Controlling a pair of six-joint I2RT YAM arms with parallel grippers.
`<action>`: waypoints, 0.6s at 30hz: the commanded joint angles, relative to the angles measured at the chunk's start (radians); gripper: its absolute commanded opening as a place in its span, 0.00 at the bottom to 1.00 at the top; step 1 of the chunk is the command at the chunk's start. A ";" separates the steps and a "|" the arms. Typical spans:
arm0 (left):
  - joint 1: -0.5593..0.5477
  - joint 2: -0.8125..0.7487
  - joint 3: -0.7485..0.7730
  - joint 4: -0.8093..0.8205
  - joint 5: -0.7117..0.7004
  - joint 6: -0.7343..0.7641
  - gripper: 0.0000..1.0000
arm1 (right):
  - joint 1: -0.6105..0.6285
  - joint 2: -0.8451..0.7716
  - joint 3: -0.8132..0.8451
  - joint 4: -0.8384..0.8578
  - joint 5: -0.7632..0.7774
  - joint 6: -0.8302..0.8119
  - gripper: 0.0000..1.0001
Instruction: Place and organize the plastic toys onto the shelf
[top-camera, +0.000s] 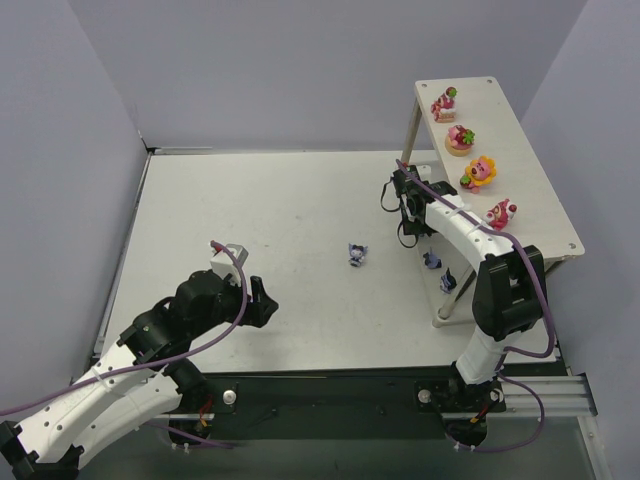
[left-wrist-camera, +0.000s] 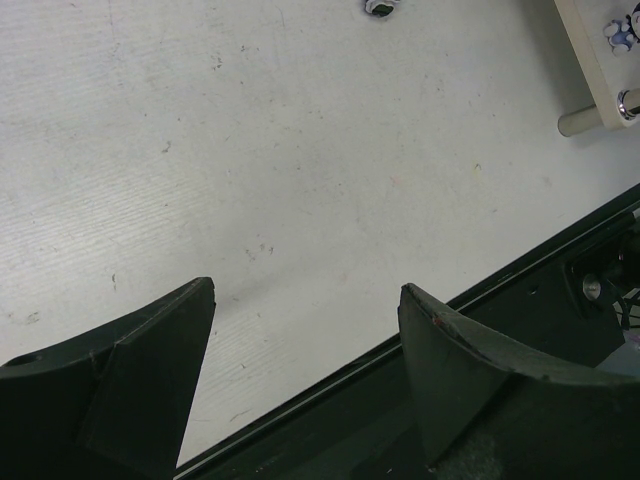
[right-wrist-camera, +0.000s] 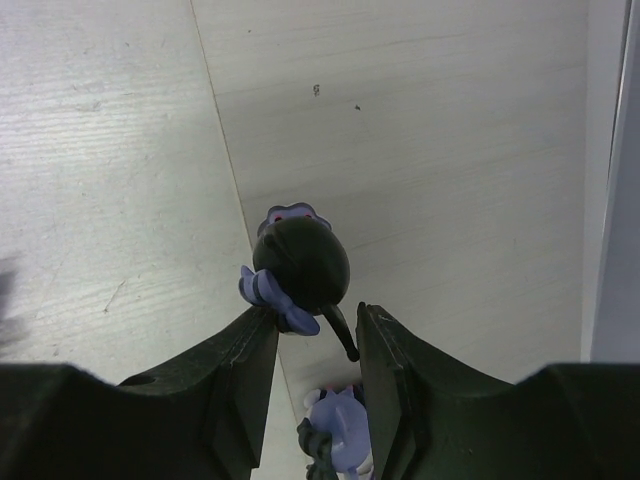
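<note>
The off-white shelf (top-camera: 545, 190) stands at the right, with several bright plastic toys in a row on its top board, such as the orange flower one (top-camera: 479, 171). My right gripper (top-camera: 397, 192) reaches in at the lower board (right-wrist-camera: 450, 150). Its jaws stand narrowly open around the tail of a black round toy with a purple bow (right-wrist-camera: 300, 262), and the left finger (right-wrist-camera: 245, 345) touches the bow. Below the jaws lies a purple toy (right-wrist-camera: 345, 440). Two dark toys (top-camera: 432, 260) (top-camera: 448, 281) sit under the top board. One dark toy (top-camera: 357, 255) stands on the table. My left gripper (top-camera: 262, 300) hangs open and empty.
Grey walls close in the white table on the left, back and right. A black rail (left-wrist-camera: 500, 330) runs along the near edge under my left gripper (left-wrist-camera: 305, 290). The shelf's front leg (top-camera: 455, 295) stands close to my right arm.
</note>
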 joint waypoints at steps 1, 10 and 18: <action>0.003 -0.011 0.006 0.039 0.004 -0.003 0.84 | -0.015 -0.029 -0.011 -0.021 0.073 0.034 0.38; 0.003 -0.014 0.006 0.036 0.003 -0.005 0.84 | -0.013 -0.040 -0.011 -0.010 0.091 0.040 0.38; 0.003 -0.017 0.008 0.033 0.000 -0.003 0.84 | -0.013 -0.032 -0.017 0.001 0.091 0.042 0.37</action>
